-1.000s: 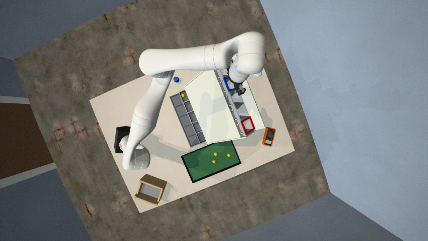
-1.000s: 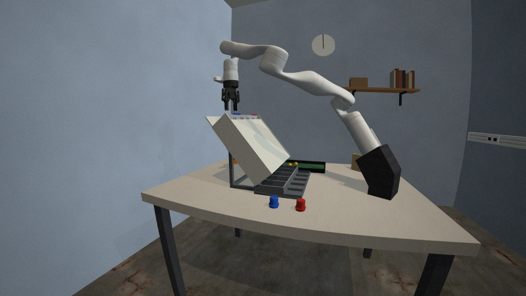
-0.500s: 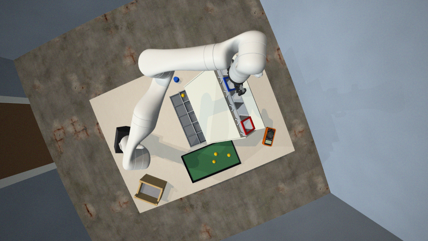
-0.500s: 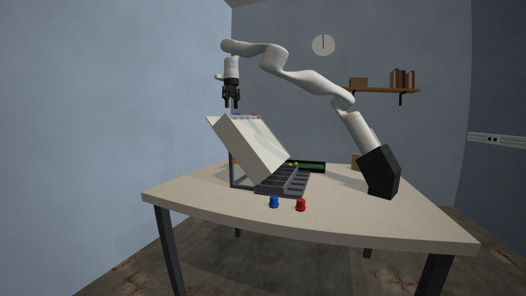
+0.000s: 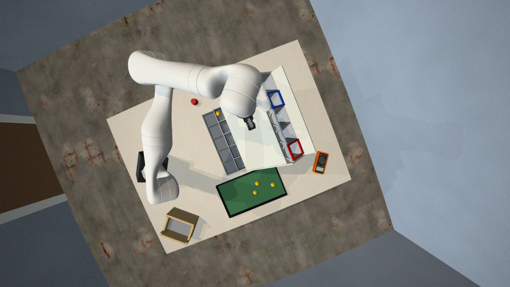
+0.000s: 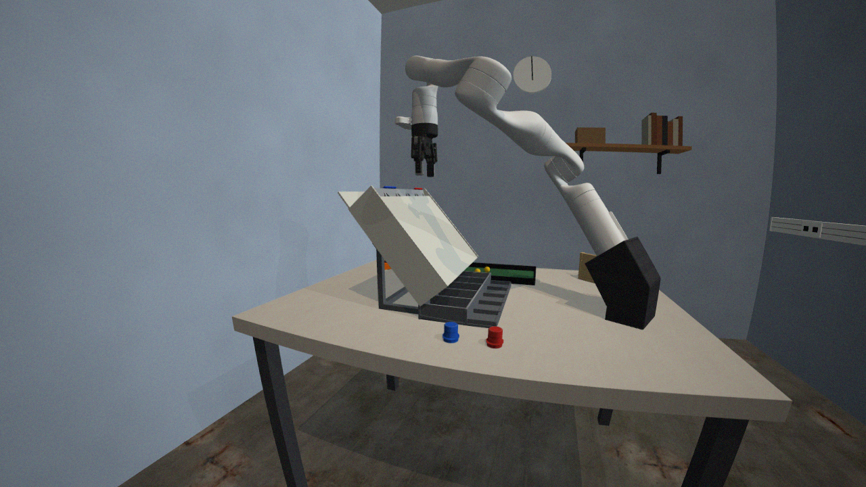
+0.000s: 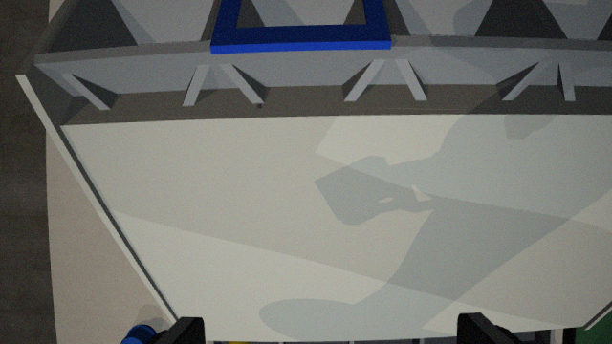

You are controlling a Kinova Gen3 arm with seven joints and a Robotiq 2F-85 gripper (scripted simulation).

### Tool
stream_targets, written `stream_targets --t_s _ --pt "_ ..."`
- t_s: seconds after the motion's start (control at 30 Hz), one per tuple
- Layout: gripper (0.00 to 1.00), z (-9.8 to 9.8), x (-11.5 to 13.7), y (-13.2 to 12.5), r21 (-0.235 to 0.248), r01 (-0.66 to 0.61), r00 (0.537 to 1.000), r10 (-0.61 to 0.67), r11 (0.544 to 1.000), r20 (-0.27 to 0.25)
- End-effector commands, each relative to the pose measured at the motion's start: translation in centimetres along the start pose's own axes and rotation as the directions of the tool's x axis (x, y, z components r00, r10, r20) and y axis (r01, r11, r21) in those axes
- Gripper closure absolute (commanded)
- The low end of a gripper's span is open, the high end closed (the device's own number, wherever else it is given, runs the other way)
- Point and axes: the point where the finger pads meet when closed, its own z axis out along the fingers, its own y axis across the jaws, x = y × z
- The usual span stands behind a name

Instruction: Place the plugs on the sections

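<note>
My gripper (image 5: 250, 124) is open and empty, high above the sloped white cover (image 5: 256, 135), just in front of the funnel row; it also shows in the side view (image 6: 423, 162). The blue-banded funnel (image 5: 275, 99) and the red-banded funnel (image 5: 295, 149) sit on the top row. In the wrist view the blue-banded funnel (image 7: 298, 33) is at the top edge. A yellow marble (image 5: 217, 113) lies in the end section of the grey sectioned tray (image 5: 222, 140). The red plug (image 5: 193, 101) and the blue plug (image 6: 450, 331) stand on the table in front of the tray; my arm hides the blue plug from above.
A green marble tray (image 5: 251, 191) holds three yellow marbles beside the cover. An orange multimeter (image 5: 320, 162) lies past the red-banded funnel. A small wooden box (image 5: 179, 225) stands near the table corner. My arm's black base (image 6: 626, 281) is on the table.
</note>
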Motion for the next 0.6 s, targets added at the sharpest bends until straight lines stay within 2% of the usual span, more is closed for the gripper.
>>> stream_targets --t_s 0.0,0.53,0.57 --pt "0.0 0.0 -3.0 -0.7 -0.003 -0.007 1.0 0.007 1.0 0.005" --pt "0.0 0.0 -3.0 -0.7 -0.003 -0.007 1.0 0.007 1.0 0.005" --pt "0.0 3.4 -8.0 2.2 0.009 -0.008 1.0 0.008 1.0 -0.007"
